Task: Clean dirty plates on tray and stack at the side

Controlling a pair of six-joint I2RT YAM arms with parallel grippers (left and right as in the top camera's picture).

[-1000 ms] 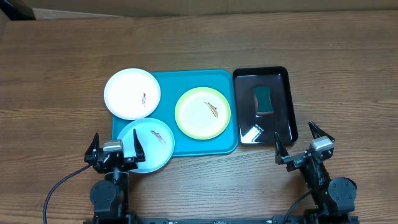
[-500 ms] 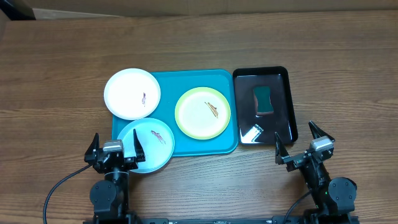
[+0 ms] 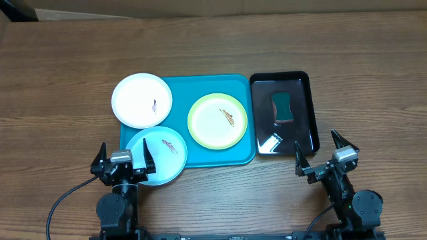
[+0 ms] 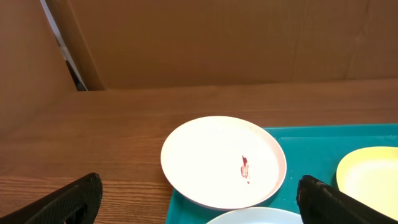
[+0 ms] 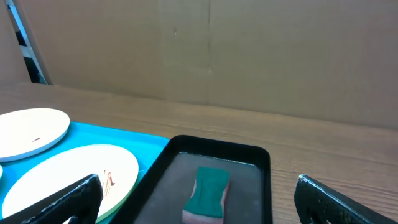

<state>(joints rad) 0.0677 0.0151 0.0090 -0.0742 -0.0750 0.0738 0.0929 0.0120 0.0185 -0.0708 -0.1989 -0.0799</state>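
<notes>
The turquoise tray lies mid-table, its long side running left to right. It holds three plates, none stacked. The white plate overhangs the far left corner, the pale blue plate overhangs the near left corner, and the green-rimmed plate sits fully inside. Each has one small brown-red smear. Just right, a black tray runs front to back and holds one green sponge. The left tool and right tool are both spread wide, pinching nothing.
</notes>
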